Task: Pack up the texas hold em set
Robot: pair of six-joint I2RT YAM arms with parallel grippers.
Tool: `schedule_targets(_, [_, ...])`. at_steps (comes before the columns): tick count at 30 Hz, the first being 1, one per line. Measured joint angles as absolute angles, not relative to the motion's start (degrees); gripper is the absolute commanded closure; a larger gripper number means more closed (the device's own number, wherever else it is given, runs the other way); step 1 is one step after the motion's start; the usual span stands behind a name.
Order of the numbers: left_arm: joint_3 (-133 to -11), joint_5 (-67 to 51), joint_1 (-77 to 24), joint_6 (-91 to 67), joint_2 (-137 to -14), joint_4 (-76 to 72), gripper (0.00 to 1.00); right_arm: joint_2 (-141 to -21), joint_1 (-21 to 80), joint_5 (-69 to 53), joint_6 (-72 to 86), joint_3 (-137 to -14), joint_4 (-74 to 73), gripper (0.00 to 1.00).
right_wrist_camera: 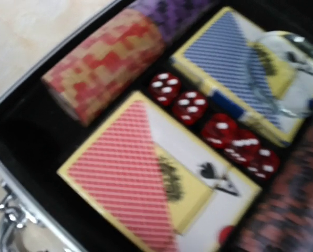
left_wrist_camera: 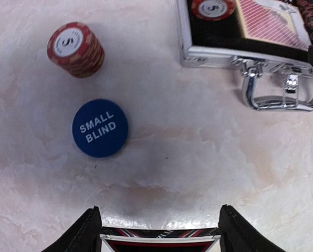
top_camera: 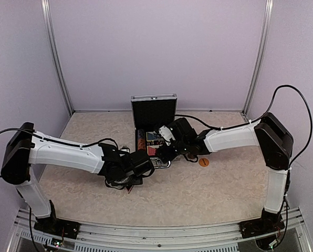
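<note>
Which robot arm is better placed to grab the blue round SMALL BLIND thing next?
Probably left. The left end effector is over the table right by the SMALL BLIND button. The right end effector is over the open case, farther away. Something may sit between the left fingers, though.

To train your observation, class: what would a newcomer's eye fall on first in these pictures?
The open silver case stands at the centre of the table. Inside it lie a red deck and a blue deck, with red dice in a row between. Outside it, a blue SMALL BLIND button lies beside a stack of red chips.
</note>
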State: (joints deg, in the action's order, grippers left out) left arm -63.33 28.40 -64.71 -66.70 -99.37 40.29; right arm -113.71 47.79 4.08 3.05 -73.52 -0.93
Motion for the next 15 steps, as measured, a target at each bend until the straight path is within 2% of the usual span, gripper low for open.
schedule_targets(15, [-82.6, 33.3, -58.3, -52.2, -108.8, 37.1, 0.4, -95.2, 35.7, 9.2, 15.1, -57.5, 0.4, 0.11])
